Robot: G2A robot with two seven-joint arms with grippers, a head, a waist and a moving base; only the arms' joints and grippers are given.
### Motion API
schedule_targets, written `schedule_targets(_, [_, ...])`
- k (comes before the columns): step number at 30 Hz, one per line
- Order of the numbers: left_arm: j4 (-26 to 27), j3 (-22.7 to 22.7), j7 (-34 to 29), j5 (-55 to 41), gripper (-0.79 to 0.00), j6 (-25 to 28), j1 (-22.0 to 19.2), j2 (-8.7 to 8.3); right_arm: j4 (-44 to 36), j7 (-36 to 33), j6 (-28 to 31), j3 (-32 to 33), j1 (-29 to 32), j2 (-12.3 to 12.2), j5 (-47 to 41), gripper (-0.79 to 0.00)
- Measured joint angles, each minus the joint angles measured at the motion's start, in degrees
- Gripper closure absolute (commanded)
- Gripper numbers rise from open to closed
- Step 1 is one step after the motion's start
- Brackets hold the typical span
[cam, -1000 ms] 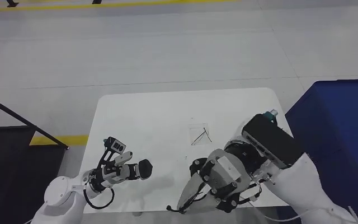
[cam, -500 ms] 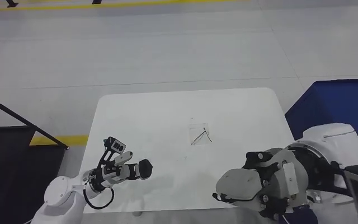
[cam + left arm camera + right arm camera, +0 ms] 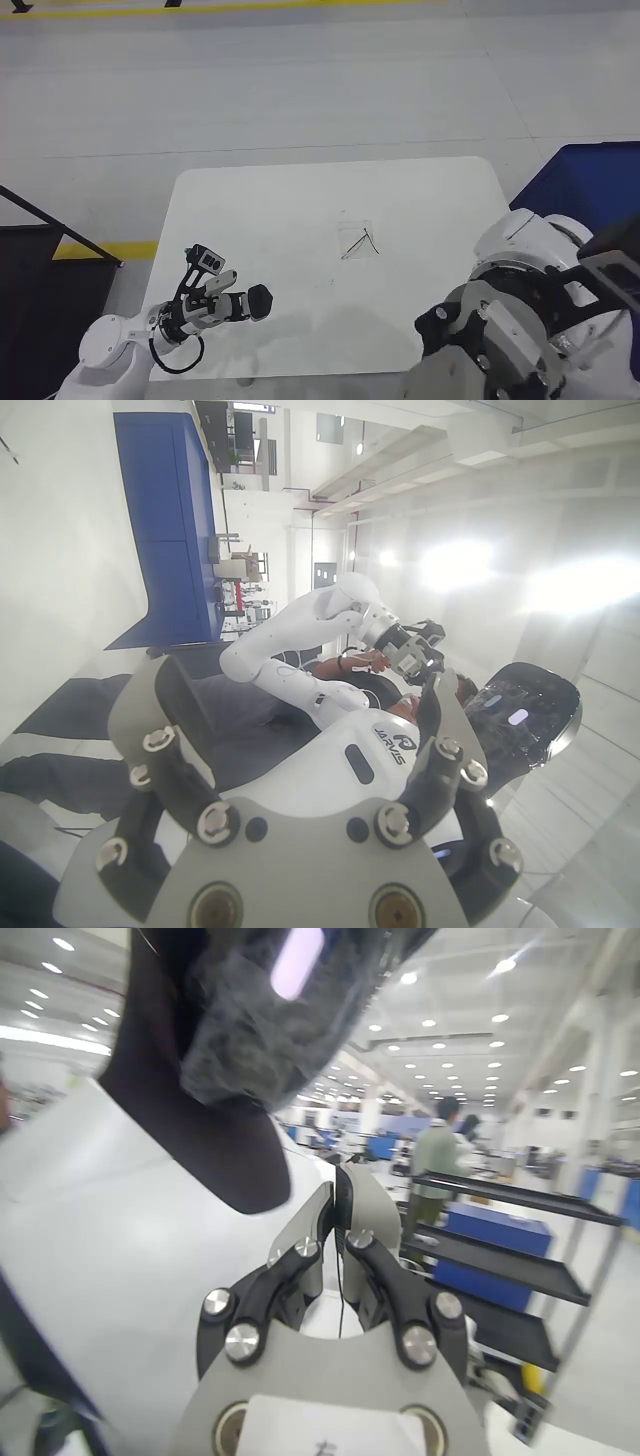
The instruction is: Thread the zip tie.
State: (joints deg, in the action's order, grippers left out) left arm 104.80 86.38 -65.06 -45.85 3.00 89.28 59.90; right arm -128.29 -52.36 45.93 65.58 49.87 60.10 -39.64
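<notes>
We see a thin black zip tie [image 3: 340, 1288] pinched between the closed fingers of the right claw [image 3: 337, 1188], its strand trailing back toward the claw's base. Thin dark strands [image 3: 358, 243] lie on the table [image 3: 250, 200], well apart from both claws. The left claw [image 3: 292, 685] stands spread wide. A white label [image 3: 325, 1425] on the right claw's base carries print, cut off at the edge.

Smooth matt table [image 3: 270, 210], metal right claw [image 3: 336, 1185].

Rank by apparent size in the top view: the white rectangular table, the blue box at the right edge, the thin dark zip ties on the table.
1. White rectangular table.
2. Blue box, partly out of frame.
3. Thin dark zip ties, far smallest.
</notes>
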Motion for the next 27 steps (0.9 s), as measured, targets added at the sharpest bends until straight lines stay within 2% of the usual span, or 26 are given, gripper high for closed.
schedule_targets(2, [0.00, 0.00, 0.00, 0.00, -0.785, 0.00, 0.00, 0.00, 2.10, -7.71, -6.26, -2.24, -0.81, -0.24, -10.57, 0.000])
schedule_targets(5, [0.00, 0.00, 0.00, 0.00, -0.785, 0.00, 0.00, 0.00, 2.85, -9.89, -11.90, -5.56, 2.84, 0.04, -19.28, 0.000])
schedule_targets(12, [0.00, 0.00, 0.00, 0.00, -0.785, 0.00, 0.00, 0.00, -0.86, -8.60, -4.94, -7.33, 8.69, 1.19, -29.09, 0.000])
schedule_targets(17, [0.00, 0.00, 0.00, 0.00, -0.785, 0.00, 0.00, 0.00, 1.63, -4.74, -5.49, -7.32, 10.88, 1.77, -25.58, 0.000])
schedule_targets(23, [0.00, 0.00, 0.00, 0.00, -0.785, 0.00, 0.00, 0.00, 3.13, 0.21, -5.44, -5.38, 9.81, 2.43, -13.69, 0.000])
schedule_targets(27, [0.00, 0.00, 0.00, 0.00, -0.785, 0.00, 0.00, 0.00, 3.16, 2.09, -6.66, -6.34, 8.77, 3.02, -11.09, 0.000])
